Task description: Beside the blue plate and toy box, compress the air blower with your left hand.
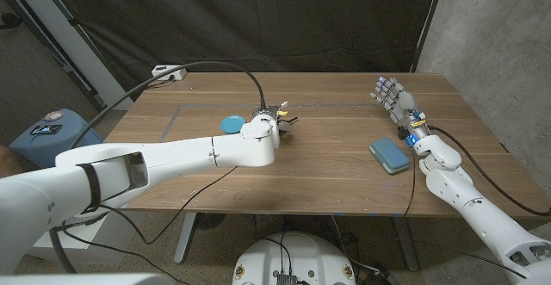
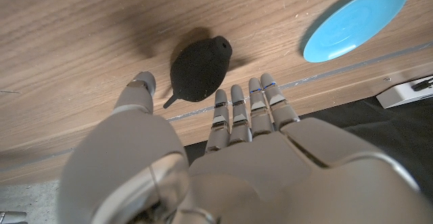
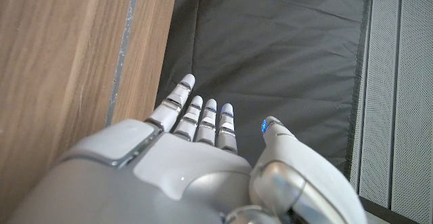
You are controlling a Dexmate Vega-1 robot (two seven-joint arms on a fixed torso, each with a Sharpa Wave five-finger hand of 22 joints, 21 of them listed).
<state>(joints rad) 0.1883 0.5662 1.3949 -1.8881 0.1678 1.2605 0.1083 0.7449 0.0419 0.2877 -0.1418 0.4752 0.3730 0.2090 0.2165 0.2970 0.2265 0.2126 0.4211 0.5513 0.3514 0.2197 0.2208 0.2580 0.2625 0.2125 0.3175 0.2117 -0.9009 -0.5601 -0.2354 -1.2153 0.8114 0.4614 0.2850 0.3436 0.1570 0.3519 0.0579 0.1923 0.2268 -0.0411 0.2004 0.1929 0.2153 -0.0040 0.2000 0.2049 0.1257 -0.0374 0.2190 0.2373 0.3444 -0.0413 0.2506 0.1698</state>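
The left hand (image 2: 223, 149), fingers spread and empty, hovers over the bench with the air blower (image 2: 199, 70) just ahead at twelve o'clock, nozzle angled back toward the thumb.

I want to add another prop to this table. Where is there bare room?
Bare wood: between the left hand and the toy box, and along the near edge. Crowded: around the blue plate and air blower.
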